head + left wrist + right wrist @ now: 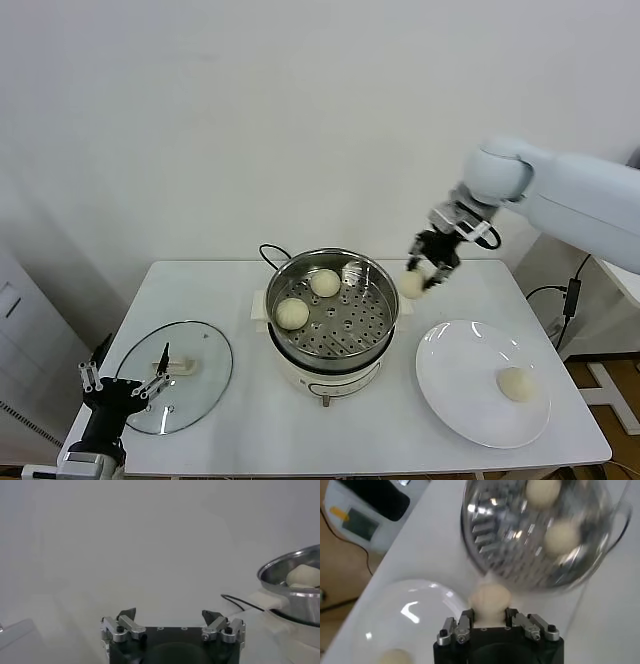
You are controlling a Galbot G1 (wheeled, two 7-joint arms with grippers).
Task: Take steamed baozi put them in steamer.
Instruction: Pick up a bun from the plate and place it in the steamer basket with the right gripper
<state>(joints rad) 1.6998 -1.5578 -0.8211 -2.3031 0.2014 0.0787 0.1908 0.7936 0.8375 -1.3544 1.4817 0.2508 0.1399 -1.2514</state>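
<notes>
I have the right gripper (424, 275) up in the air just beside the right rim of the steamer (333, 310), clenched on a bun (411, 284) — in the right wrist view the fingers (465, 621) press the cream bun (490, 600) from both sides, and the shiny pot (540, 530) lies just beyond it. The held bun hangs clear of the table (230, 290), between the pot and the white plate (470, 400).

Inside the steamer I see two buns resting on the perforated floor: one (292, 313) toward the near left side and one (325, 282) farther back, near the centre. The two sit close but apart. The pot stands on its white base (325, 375), with a black cord (270, 253) looping out behind it.

One last bun (515, 383) sits on the plate, toward its right side, well apart from the steamer; the wrist camera catches it too (395, 656) at the plate's edge (410, 610).

My left gripper (125, 385) is parked raised at the near left corner of the table, over the near edge of the glass lid (195, 365) — its jaws are spread wide and hold nothing, as the left wrist view shows (172, 625). From there I also glimpse the steamer's rim (280, 567) with a bun (302, 575) inside.
</notes>
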